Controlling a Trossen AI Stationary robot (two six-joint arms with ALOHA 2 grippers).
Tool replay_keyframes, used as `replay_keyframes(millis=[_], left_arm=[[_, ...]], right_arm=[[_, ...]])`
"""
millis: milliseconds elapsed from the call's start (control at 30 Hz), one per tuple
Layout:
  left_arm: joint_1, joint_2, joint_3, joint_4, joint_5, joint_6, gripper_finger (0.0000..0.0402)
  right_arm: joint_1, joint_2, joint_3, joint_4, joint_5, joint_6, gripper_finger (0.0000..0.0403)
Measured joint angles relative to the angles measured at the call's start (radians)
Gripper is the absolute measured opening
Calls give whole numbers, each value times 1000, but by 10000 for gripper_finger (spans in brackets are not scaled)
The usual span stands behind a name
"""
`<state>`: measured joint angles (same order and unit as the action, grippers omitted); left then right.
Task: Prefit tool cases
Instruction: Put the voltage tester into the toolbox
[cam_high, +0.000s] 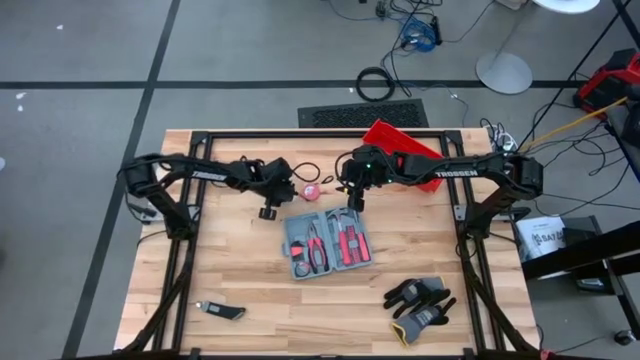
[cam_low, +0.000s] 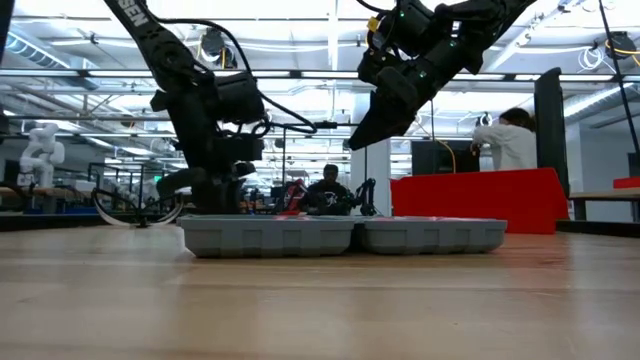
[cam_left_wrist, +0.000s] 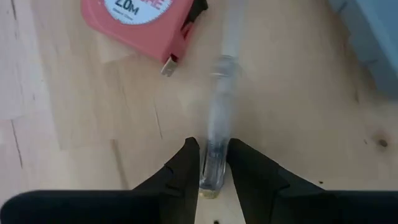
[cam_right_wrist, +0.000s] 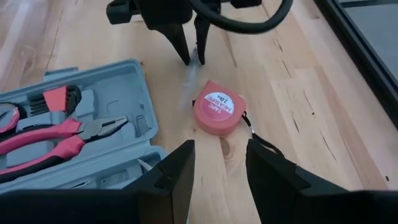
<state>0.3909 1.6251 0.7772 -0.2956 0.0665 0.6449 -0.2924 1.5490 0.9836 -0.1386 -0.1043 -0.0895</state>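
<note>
The grey tool case (cam_high: 325, 243) lies open and flat on the table's middle, with red-handled pliers (cam_right_wrist: 68, 134) in its slots. My left gripper (cam_high: 268, 207) points down at the table just beyond the case's left half. Its fingers stand on either side of a clear, rod-like plastic tool (cam_left_wrist: 216, 134) that runs away from them along the wood. My right gripper (cam_right_wrist: 219, 177) hangs open above the table beyond the case's right half, to the right of a red tape measure (cam_right_wrist: 217, 109), with nothing between its fingers. My left gripper has the clear tool's near end (cam_left_wrist: 212, 174) between its two fingers, which come from above and slant down. The tool nearly fills the gap. Whether the fingers touch it, I cannot tell.
A red bin (cam_high: 400, 143) stands at the far edge behind the right arm. Black and grey gloves (cam_high: 420, 302) lie at the near right, and a small utility knife (cam_high: 222, 311) at the near left. A person (cam_low: 510, 140) shows in the room behind the table.
</note>
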Motion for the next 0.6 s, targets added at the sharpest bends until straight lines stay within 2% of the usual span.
replay_keyframes(millis=[133,267,300,467,600], left_arm=[[11,50,4,12,28,-5,91],[11,56,6,-13,24,-31,31],[11,43,6,-27,26,-50,29],[-10,-90,-9,-171,33,-129,29],[-38,-253,0,-171,38,-189,29]], right_arm=[[0,0,0,1,1,-1,135],[0,0,0,1,3,-2,135],[0,0,0,2,3,-4,135],[-2,0,0,1,3,-17,135],[-8,0,0,5,4,-19,135]])
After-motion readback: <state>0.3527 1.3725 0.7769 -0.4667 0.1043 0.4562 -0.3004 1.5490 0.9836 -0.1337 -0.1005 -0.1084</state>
